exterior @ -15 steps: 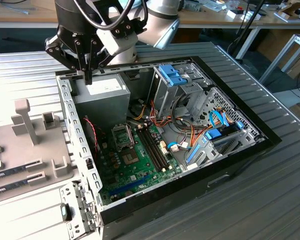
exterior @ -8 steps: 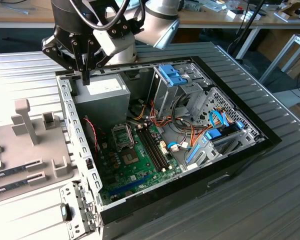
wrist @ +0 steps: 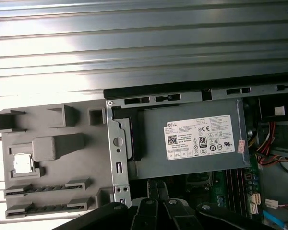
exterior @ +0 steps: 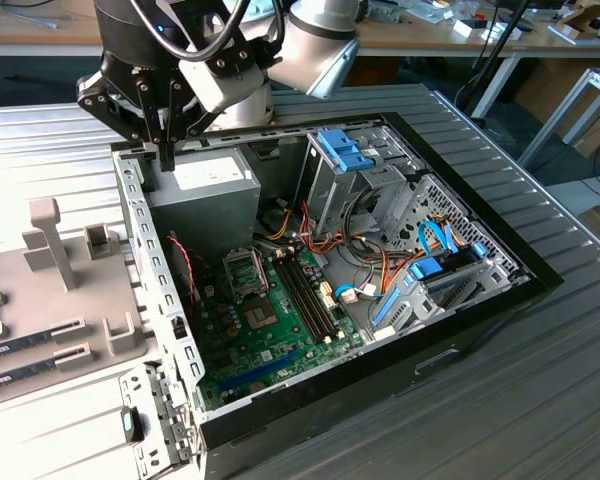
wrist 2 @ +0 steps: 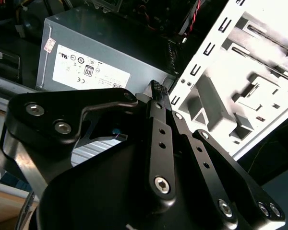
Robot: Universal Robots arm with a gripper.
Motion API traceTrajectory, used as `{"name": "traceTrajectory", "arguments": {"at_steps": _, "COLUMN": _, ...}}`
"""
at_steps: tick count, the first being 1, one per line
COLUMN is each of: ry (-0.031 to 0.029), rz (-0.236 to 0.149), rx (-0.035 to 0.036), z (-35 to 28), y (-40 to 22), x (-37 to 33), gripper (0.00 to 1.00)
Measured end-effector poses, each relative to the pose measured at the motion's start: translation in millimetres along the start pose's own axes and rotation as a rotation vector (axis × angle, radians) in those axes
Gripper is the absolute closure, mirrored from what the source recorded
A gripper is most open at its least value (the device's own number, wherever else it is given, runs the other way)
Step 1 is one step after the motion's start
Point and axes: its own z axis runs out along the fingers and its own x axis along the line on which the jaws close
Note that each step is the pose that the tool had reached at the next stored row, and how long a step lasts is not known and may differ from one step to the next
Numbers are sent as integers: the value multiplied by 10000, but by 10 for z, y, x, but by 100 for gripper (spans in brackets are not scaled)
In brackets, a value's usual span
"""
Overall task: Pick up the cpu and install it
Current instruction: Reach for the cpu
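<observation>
My fingers point(exterior: 167, 152) are closed on nothing. In the upper left of the exterior view they hang over the corner where the case point(exterior: 140, 215) wall meets the power supply point(exterior: 205, 185). In the second wrist view the fingers point(wrist 2: 157, 88) point at that same corner.

The cpu point(wrist: 22, 163) lies in a square recess of the grey fixture point(wrist: 53, 143), outside the case and well apart from me. The fixture rests on the ribbed tabletop point(exterior: 540, 400). So by my reckoning the task has barely begun: the cpu is not picked up, and carrying and seating it are both left.

The socket point(exterior: 246, 272) sits on the green board point(exterior: 270, 340), near the middle of the exterior view and below the power supply. I cannot tell whether its frame is lifted or whether its bed is bare. The fixture runs off the exterior view's left edge. In the first wrist view my own dark housing covers much of the board past the power supply.
</observation>
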Motion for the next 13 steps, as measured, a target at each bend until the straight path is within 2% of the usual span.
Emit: {"name": "traceTrajectory", "arguments": {"at_steps": 13, "ry": 0, "rz": 0, "rx": 0, "z": 1, "y": -3, "x": 39, "gripper": 90}}
